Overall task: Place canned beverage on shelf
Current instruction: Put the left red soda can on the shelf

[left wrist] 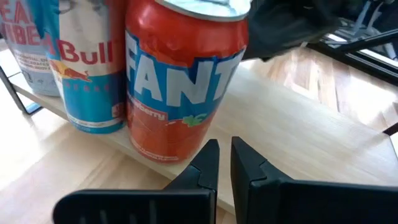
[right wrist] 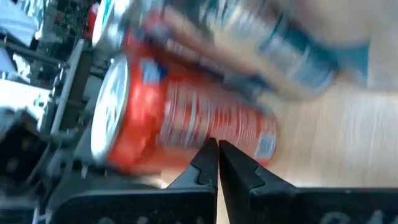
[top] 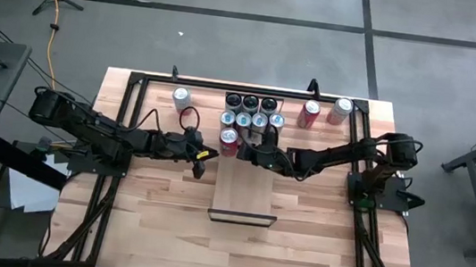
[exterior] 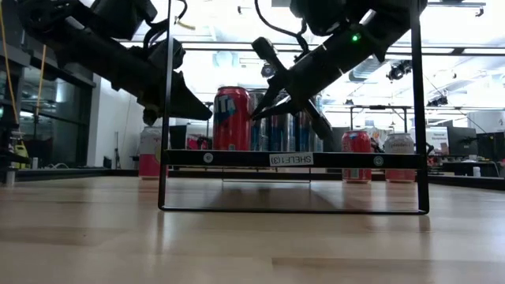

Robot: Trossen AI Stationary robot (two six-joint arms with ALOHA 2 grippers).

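The shelf (top: 245, 193) is a pale plank in a thin dark frame at the table's middle. Several cans stand upright on its far end. The nearest of them is a red Fanta can (top: 230, 140), standing on its base at the plank's left edge, with a blue Red Bull can (left wrist: 90, 74) beside it. My left gripper (left wrist: 224, 155) is shut and hangs just left of the red can, a little short of it. My right gripper (right wrist: 217, 155) is shut, with its tips at the red can's (right wrist: 180, 124) right side. My right gripper comes slanting down from the table's right. Its shut fingertips (exterior: 260, 110) stand at the side wall of the red can (exterior: 232, 118), which stands upright on the plank. Whether the tips touch the can, I cannot tell, because the wrist view is blurred.
On the tabletop at the far side stand a silver can (top: 181, 98) left of the shelf, and a red can (top: 309, 113) and a pale can (top: 340, 109) right of it. The shelf's near half and the table in front of it hold nothing.
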